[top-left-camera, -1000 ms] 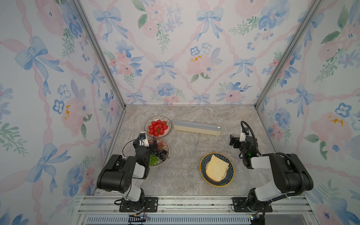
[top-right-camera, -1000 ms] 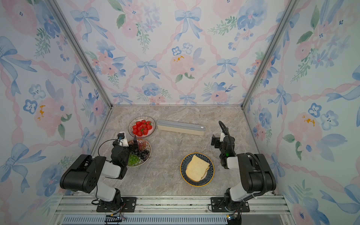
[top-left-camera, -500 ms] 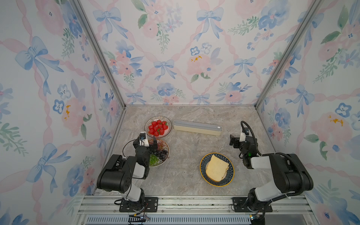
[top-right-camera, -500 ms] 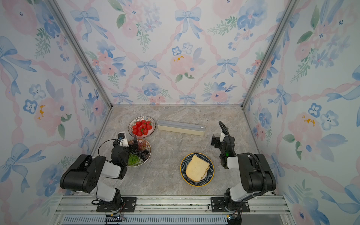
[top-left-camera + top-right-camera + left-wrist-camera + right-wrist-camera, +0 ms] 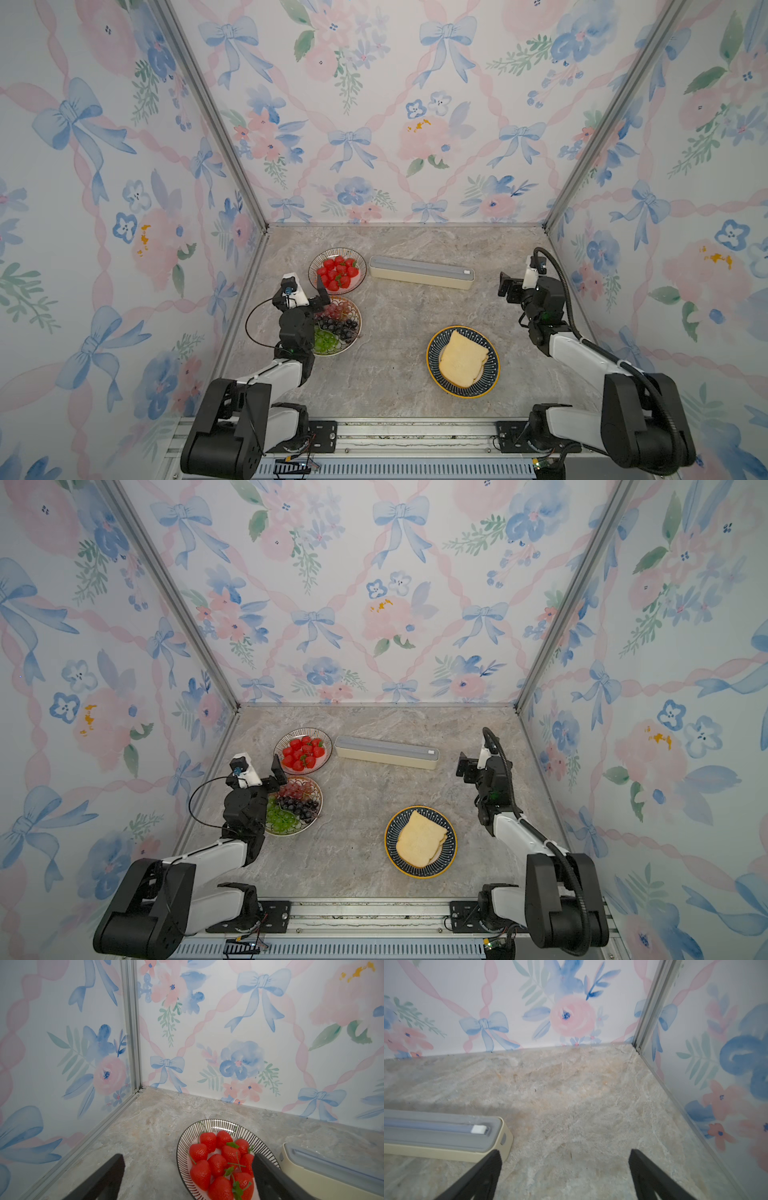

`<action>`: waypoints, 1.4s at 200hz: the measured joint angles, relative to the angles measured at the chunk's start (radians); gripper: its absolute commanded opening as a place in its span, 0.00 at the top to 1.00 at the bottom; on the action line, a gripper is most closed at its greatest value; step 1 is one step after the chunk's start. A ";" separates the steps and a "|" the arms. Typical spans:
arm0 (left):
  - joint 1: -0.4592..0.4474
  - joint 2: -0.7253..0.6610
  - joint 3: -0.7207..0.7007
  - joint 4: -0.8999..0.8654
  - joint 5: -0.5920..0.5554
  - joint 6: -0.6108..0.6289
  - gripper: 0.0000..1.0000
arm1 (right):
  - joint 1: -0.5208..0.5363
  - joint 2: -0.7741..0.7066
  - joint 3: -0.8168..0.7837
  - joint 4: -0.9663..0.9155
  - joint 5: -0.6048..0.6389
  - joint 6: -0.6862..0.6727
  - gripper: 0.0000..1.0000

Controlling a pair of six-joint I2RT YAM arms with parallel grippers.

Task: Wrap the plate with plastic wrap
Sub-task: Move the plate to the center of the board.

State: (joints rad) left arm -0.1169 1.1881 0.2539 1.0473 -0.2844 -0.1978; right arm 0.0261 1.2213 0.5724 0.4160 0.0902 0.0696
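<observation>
A dark blue striped plate [image 5: 493, 365] [image 5: 452, 841] with a yellow rim holds a slice of bread [image 5: 463, 363] on the near middle of the table. The plastic wrap's long cream box [image 5: 422, 272] [image 5: 386, 752] [image 5: 332, 1172] [image 5: 442, 1134] with a grey-blue top lies closed at the back; no film shows outside it. My left gripper [image 5: 316, 297] [image 5: 275, 777] [image 5: 188, 1160] hangs open over the far edge of the grape dish. To the right of the box's end, my right gripper [image 5: 509, 287] [image 5: 465, 767] [image 5: 565, 1153] stands open above bare table.
A striped dish of strawberries [image 5: 312, 270] [image 5: 182, 1147] sits just left of the box. A dish of grapes [image 5: 358, 328] lies in front of it, partly under my left arm. Floral walls close in the back and both sides.
</observation>
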 measured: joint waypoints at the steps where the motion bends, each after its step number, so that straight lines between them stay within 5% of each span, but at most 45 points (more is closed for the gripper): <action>1: 0.000 -0.002 0.006 -0.008 0.004 -0.010 0.02 | 0.000 -0.005 0.008 -0.015 0.000 0.003 0.03; 53: -0.021 -0.014 0.171 -0.272 0.233 -0.309 0.02 | 0.000 -0.181 0.231 -0.520 -0.032 0.126 0.03; 111: -0.269 -0.001 0.302 -0.531 0.305 -0.322 0.02 | -0.094 -0.285 0.299 -0.942 -0.137 0.214 0.03; 147: -0.417 0.075 0.329 -0.591 0.330 -0.324 0.02 | -0.196 -0.330 0.219 -1.043 -0.276 0.298 0.03; 182: -0.550 0.151 0.330 -0.609 0.393 -0.365 0.02 | -0.156 -0.326 0.087 -1.085 -0.381 0.385 0.03; 231: -0.575 0.253 0.339 -0.617 0.589 -0.483 0.02 | 0.033 -0.267 0.019 -1.099 -0.413 0.476 0.03; 280: -0.610 0.296 0.331 -0.630 0.807 -0.565 0.02 | 0.048 -0.293 -0.011 -1.108 -0.433 0.497 0.03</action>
State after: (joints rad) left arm -0.7273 1.4837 0.5850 0.4175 0.5224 -0.7624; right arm 0.0738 0.9283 0.5610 -0.6922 -0.3428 0.5663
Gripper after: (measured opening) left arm 0.980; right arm 0.970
